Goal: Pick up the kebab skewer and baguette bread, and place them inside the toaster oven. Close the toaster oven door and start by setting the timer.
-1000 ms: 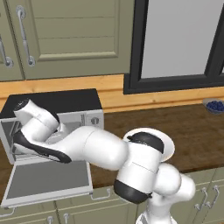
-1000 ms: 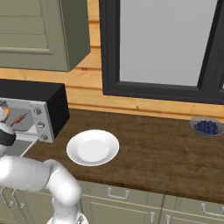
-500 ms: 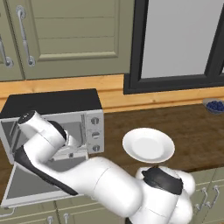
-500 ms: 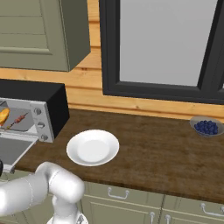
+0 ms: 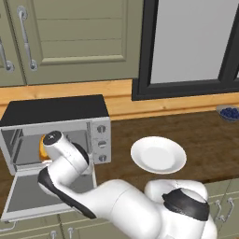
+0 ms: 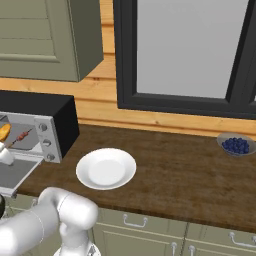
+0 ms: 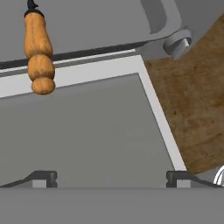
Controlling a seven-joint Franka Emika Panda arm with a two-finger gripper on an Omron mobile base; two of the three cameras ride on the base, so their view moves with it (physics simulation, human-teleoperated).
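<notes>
Two pieces of food sit inside the toaster oven [image 5: 60, 133], which stands at the left end of the wooden counter [image 6: 170, 165]. The baguette bread [image 5: 43, 147] shows as a golden-orange patch in the left part of the oven cavity, half hidden behind the robot's hand in the left base view; from the right base view it [image 6: 4, 132] lies at the left edge of the cavity, with the kebab skewer [image 6: 21, 136] slanting just to its right, a thin stick with small dark chunks. In the hand view the skewer's wooden handle hangs down from the top left as a lumpy orange shape over the oven's sill.

The toaster oven door [image 5: 32, 196] is folded down flat toward the near side, its grey glass facing up, and in the hand view the same panel [image 7: 83, 131] spreads wide with its pale frame running along the right. Three round knobs [image 5: 101, 144] are stacked on the oven's right side.

The gripper [image 7: 111, 178] hovers above the open door, its fingers [image 7: 42, 178] spread wide apart with nothing between them.

On the counter just right of the oven lies a white plate [image 5: 158, 154], bare. Far to the right, near the window frame [image 6: 185, 102], sits a small bowl of blueberries [image 6: 235, 145]. Olive cabinets [image 5: 70, 39] hang above the oven.
</notes>
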